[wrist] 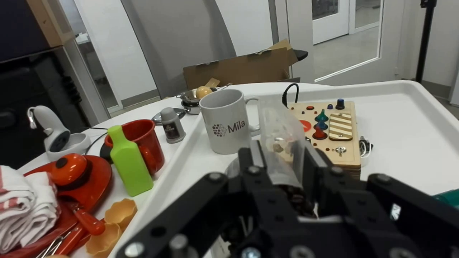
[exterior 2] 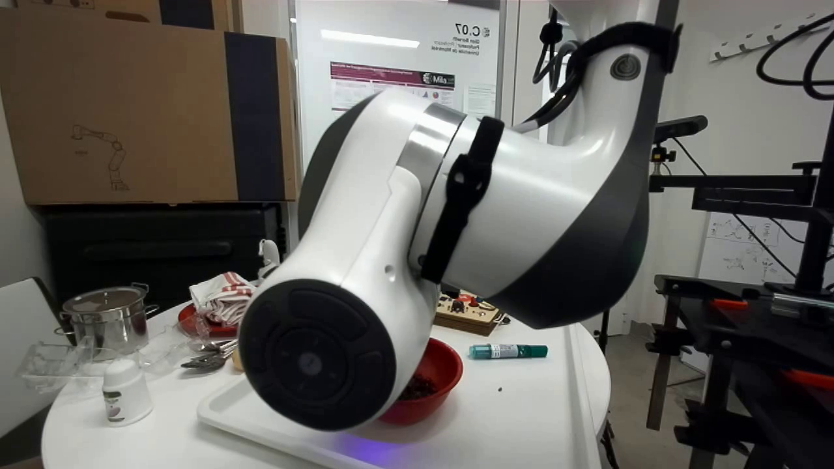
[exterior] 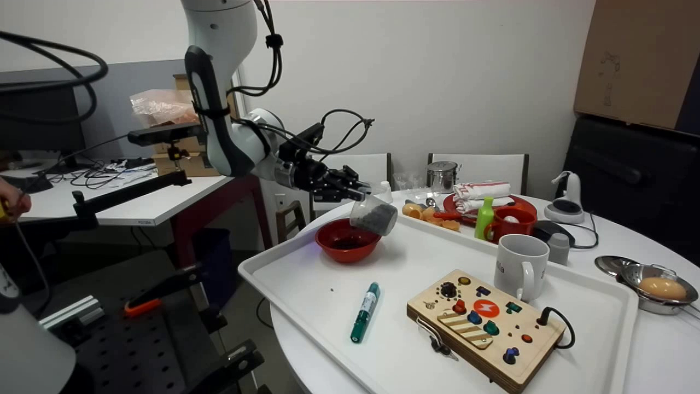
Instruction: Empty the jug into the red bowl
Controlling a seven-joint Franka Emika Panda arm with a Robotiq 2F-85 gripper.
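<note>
A round white table (exterior: pixel 667 345) fills the lower right of an exterior view, bearing a rimmed white tray (exterior: pixel 306 284). The glossy red bowl (exterior: pixel 348 254) sits on the tray just below the middle of the frame, with dark bits (exterior 2: pixel 417 389) inside it. At its right rim the gripper (wrist: pixel 284 154) pinches a translucent plastic jug (exterior: pixel 374 214), tipped steeply and dark grey in its lower part; whether it touches the bowl cannot be told. Toward the bottom of the frame lie a green marker (exterior: pixel 365 313) and a wooden control box (exterior: pixel 484 308), a white Mila mug (wrist: pixel 227 125) just beside the box. Past the tray's far edge are folded towels (exterior: pixel 481 190) on a red plate (exterior: pixel 523 203) and a steel pot (exterior: pixel 442 177). A plain pale wall (exterior: pixel 437 82) rises behind; at upper right a cardboard carton (exterior: pixel 629 60) sits over a black case (exterior: pixel 629 180), and a white desk (exterior: pixel 175 200) stands at left. In an exterior view a poster (exterior 2: pixel 391 85) shows at top centre.
</note>
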